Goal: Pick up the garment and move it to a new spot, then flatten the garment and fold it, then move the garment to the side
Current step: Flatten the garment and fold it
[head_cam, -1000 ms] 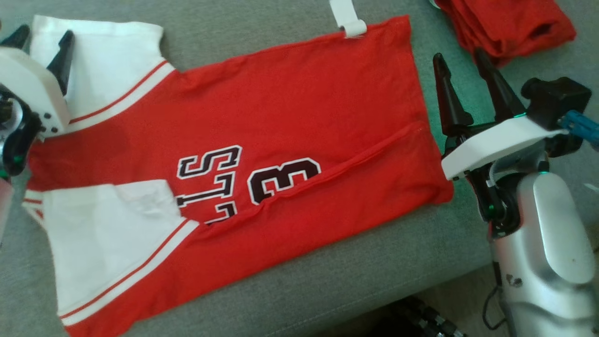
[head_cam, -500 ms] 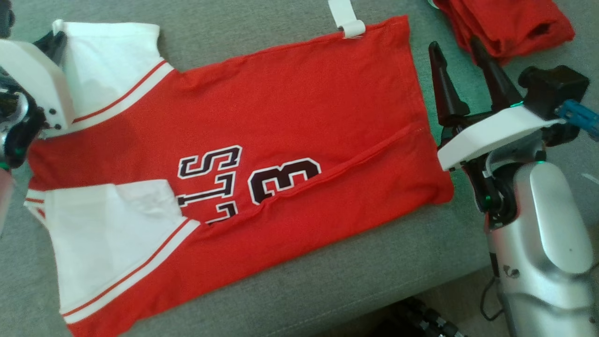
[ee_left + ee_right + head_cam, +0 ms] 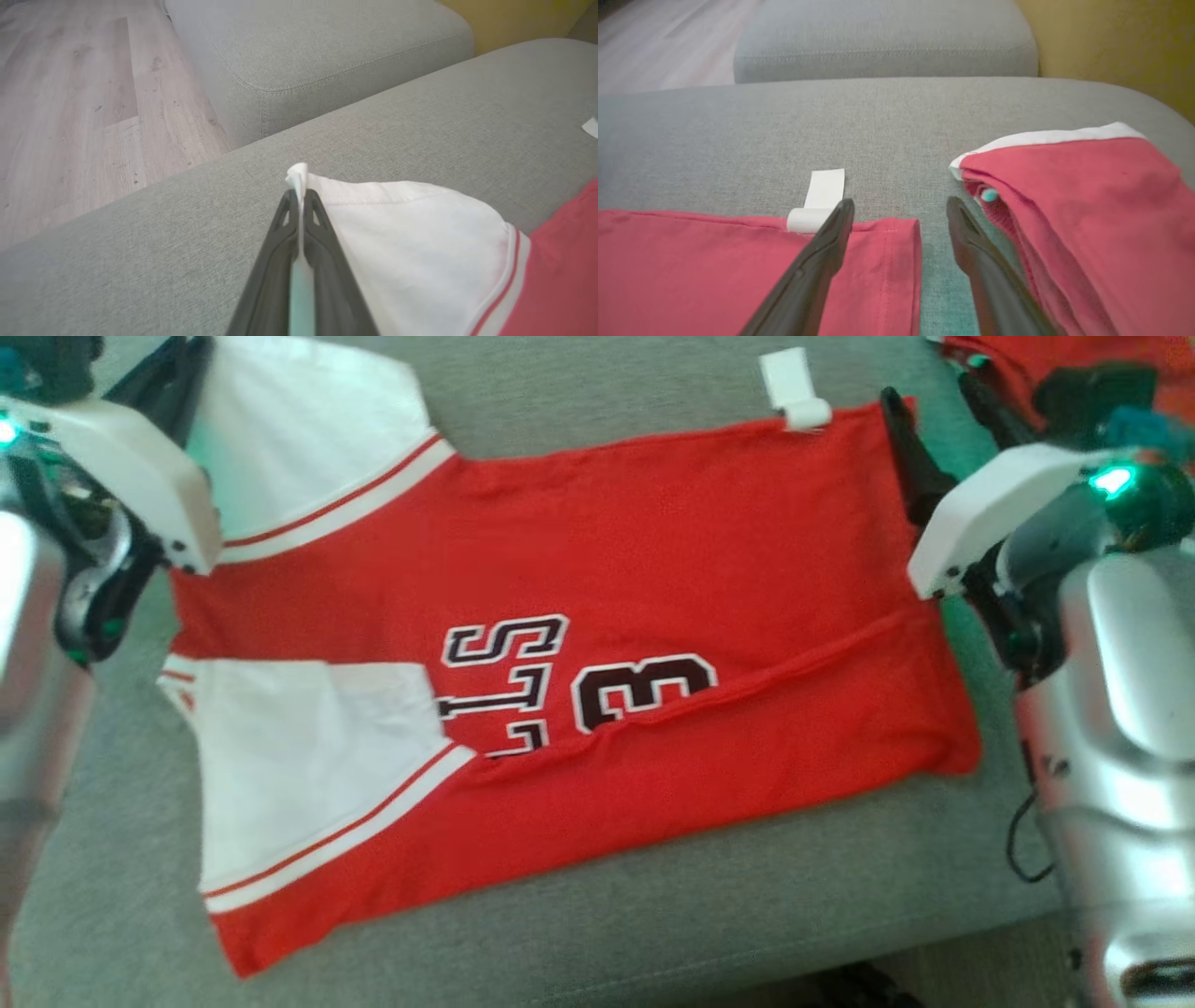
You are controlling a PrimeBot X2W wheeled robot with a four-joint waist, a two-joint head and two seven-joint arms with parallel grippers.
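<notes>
Item: red-and-white soft knit jersey shirt [image 3: 672, 551], judged light and limp: head view, laid flat on grey fabric sofa seat [image 3: 607, 915]; left wrist view, white sleeve tip [image 3: 297, 171] pinched in closed left claw [image 3: 299, 198]; right wrist view, hem corner [image 3: 896, 242] straddled by wide-spread right claw [image 3: 901, 210], judged the matching hold.

Support: I see a grey fabric cushion [image 3: 597, 915].
Lying on it: a red-and-white jersey [image 3: 672, 551], spread out, its near long edge folded over.
Past its hem: a bundled red garment [image 3: 1087, 210], apart from it.
At the hem: a white tag [image 3: 794, 387] resting on the cushion.
</notes>
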